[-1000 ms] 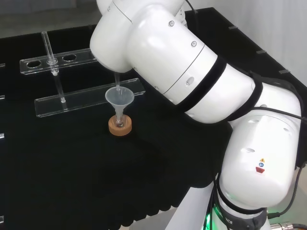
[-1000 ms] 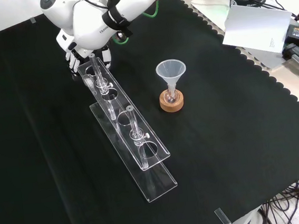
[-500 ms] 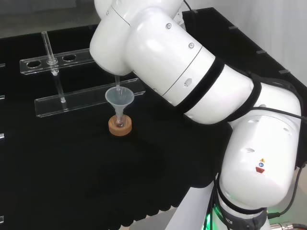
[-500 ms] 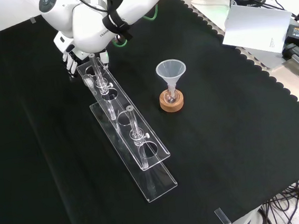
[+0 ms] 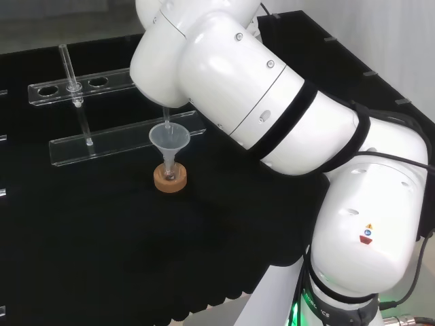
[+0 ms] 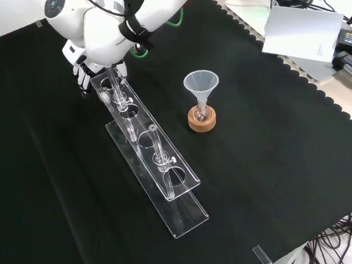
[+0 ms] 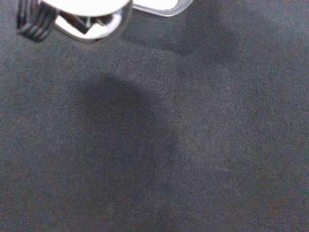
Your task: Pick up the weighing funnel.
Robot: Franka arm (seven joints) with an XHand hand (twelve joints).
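We are seeing the hand [image 6: 81, 71] hanging low in the upper left of the front view, just beyond the top end of the clear rack [image 6: 135, 124]. The arm [image 6: 100, 27] is half hiding it, so we cannot tell whether it is open or holding anything. The funnel [image 6: 201, 84] is standing in the cork ring [image 6: 202, 122] near frame centre, right of the rack and apart from it. The wrist camera is facing black cloth [image 7: 183, 145].

Clear rack [image 6: 139, 124] just beside robot hand [image 6: 82, 74]; cloth [image 6: 278, 159] around funnel [image 6: 200, 83] open.
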